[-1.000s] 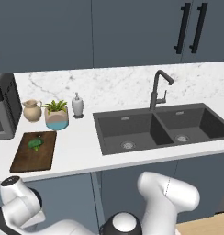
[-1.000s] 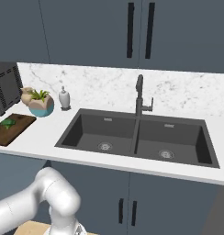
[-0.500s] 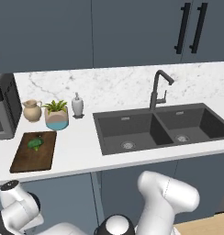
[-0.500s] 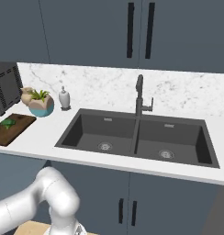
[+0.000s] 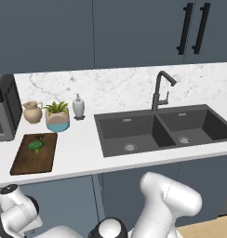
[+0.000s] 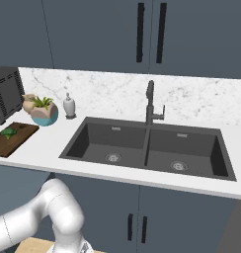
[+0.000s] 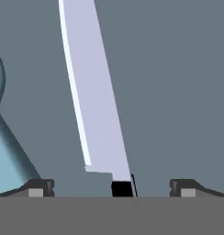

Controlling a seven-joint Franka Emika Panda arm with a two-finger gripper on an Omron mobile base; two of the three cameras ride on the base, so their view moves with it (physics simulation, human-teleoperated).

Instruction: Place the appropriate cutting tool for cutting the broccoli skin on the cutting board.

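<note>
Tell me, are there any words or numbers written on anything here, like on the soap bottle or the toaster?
There are none to read: the soap bottle, the toaster, the plant pot, the small jug, the cutting board and the knife blade all look plain, with no words, numbers or signs.

We find no readable text, label, brand, number or sign anywhere in these views. The flat dark brown wooden cutting board (image 5: pixel 34 153) shows only grain, and the white marbled wall behind the countertop (image 5: pixel 78 151) shows only grey veining. The small white soap dispenser bottle (image 5: pixel 78 106) and the round light-blue and tan plant pot (image 5: pixel 57 122) are plain. We see no lettering on the dark slate cabinet doors (image 6: pixel 93 34) with black bar handles. The long silver knife blade (image 7: pixel 93 101) carries no stamp or mark we can make out.
</note>
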